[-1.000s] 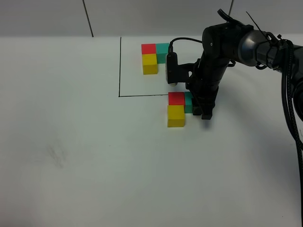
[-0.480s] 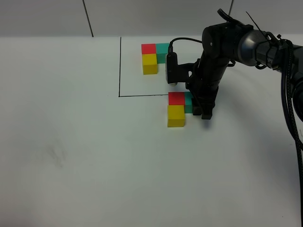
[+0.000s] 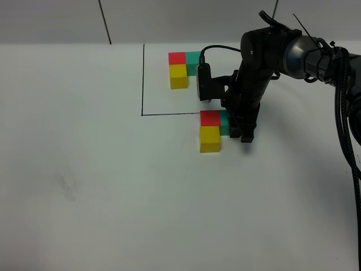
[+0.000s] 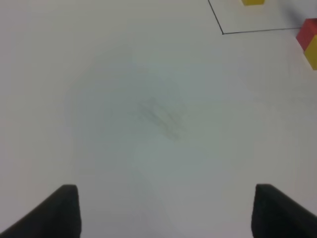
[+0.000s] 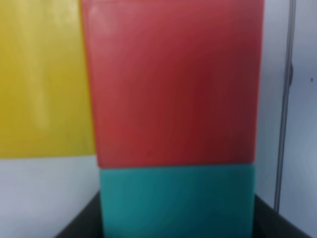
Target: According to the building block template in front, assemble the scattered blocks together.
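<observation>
The building block template sits at the back inside a black outline: red (image 3: 176, 57) at the corner, teal (image 3: 193, 57) to its right, yellow (image 3: 179, 76) in front. The scattered blocks lie together in the same L just outside the outline: red cube (image 3: 210, 117), yellow cube (image 3: 209, 138) in front of it, teal cube (image 3: 224, 122) on its right. My right gripper (image 3: 237, 132) points down with its fingers on both sides of the teal cube (image 5: 177, 198), which presses against the red cube (image 5: 173, 79). My left gripper (image 4: 163, 213) is open and empty over bare table.
The black outline (image 3: 142, 79) marks the template's area on the white table (image 3: 113, 186). The right arm (image 3: 265, 62) and its cable hang over the back right. The left wrist view shows the red cube (image 4: 307, 32) and yellow cube (image 4: 313, 52) at its edge.
</observation>
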